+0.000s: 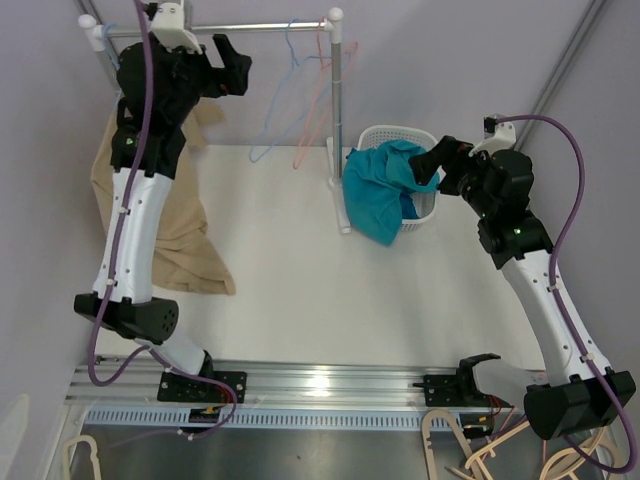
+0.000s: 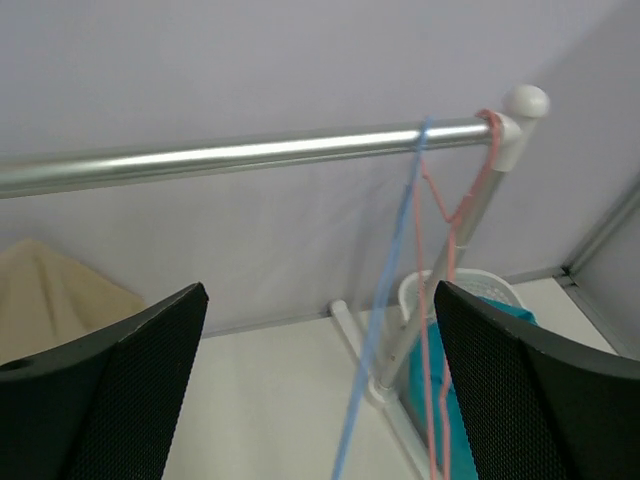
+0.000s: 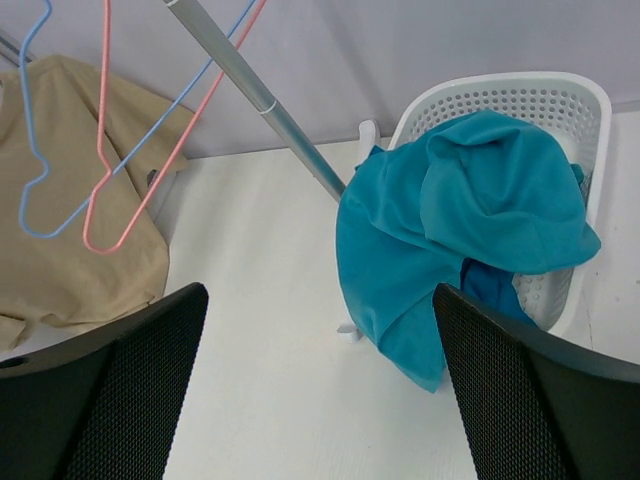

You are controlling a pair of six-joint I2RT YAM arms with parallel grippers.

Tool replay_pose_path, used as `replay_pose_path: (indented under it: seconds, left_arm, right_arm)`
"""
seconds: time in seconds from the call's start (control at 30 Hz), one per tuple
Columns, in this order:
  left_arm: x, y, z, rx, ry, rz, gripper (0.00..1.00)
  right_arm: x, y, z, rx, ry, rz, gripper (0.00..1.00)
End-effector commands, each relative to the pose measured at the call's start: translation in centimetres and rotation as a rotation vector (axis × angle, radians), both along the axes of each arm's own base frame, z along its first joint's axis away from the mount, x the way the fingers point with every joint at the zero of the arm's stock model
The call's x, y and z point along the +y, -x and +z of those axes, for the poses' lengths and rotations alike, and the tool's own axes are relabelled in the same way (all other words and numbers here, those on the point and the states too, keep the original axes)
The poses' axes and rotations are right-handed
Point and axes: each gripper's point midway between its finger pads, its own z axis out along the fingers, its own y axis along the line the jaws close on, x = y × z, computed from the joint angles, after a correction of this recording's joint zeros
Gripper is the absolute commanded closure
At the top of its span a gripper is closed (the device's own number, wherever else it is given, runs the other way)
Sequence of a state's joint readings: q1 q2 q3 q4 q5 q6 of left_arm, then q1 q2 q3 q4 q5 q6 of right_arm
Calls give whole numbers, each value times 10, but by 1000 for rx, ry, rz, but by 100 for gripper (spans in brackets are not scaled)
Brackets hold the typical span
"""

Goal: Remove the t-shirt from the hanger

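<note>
A beige t-shirt (image 1: 185, 245) hangs from the left end of the rack's rail (image 1: 230, 27), partly behind my left arm; its hanger is hidden. It also shows in the left wrist view (image 2: 50, 290) and the right wrist view (image 3: 70, 240). An empty blue hanger (image 1: 283, 95) and an empty pink hanger (image 1: 316, 105) hang near the rail's right end. My left gripper (image 1: 238, 62) is open and empty just below the rail, right of the shirt (image 2: 320, 300). My right gripper (image 1: 432, 160) is open and empty beside the basket (image 3: 320, 300).
A white basket (image 1: 398, 133) stands right of the rack's post (image 1: 337, 110), with a teal cloth (image 1: 378, 195) spilling over its near rim onto the table. The rack's foot (image 1: 340, 205) lies on the table. Loose wooden hangers (image 1: 480, 450) lie below the table's front edge.
</note>
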State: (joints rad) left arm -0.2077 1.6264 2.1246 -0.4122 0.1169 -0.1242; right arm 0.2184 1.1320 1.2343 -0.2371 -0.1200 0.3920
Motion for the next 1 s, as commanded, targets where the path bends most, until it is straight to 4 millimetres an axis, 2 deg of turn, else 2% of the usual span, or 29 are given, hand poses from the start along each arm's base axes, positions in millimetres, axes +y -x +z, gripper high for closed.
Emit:
replay_pose_path:
  seconds: [0.0,0.07,0.2,0.27,0.3,0.37,0.57,0.6,0.63,0.67,0.7,0.8,0.83,0.87,0.93,0.97]
  left_arm:
    - [50,13,9,35,37,114,1]
    - [80,16,6,52,24,193,1]
    - [113,17,-2,60,-69,295,3]
    - [127,12,-12,71,-96,365,4]
    - [145,10,-16,74,-101,414,4]
    - [159,5,-23,92,-110,469,4]
    - [201,-23,-36,119,-117,610,4]
    - [207,-21,-24,98,-99,636,4]
    - [211,-33,-37,132,-97,637,3]
    - [215,-37,-40,138,-90,640,3]
    - [214,-39,-37,127,-89,627,3]
    - [217,-52,-48,140,-110,603,2]
    - [220,-51,-46,135,-112,605,2]
    - [229,-55,-56,162,-111,611,3]
    - [229,-59,-55,163,-102,559,5]
    - [238,-60,-57,169,-88,573,5]
  right_arm:
    - [7,4,21,-74,-28,36,0]
    - [9,1,21,-74,-28,44,0]
    - [14,-7,19,-69,-26,67,0]
    - [17,-9,24,-76,-25,81,0]
    - [18,-13,21,-67,-22,82,1]
    - [19,-15,26,-74,-21,88,1]
    - [17,-21,15,-69,2,80,0]
    - [17,-23,10,-60,8,79,1]
    - [17,-23,8,-57,12,77,1]
    - [17,-23,7,-59,13,79,0]
    - [18,-24,4,-56,13,82,1]
    - [21,-26,-5,-31,16,96,1]
    - [21,-26,-6,-28,16,99,1]
    - [22,-27,-8,-21,13,103,1]
    - [25,-26,-13,-11,8,116,0]
    - [26,-27,-14,-5,4,119,1]
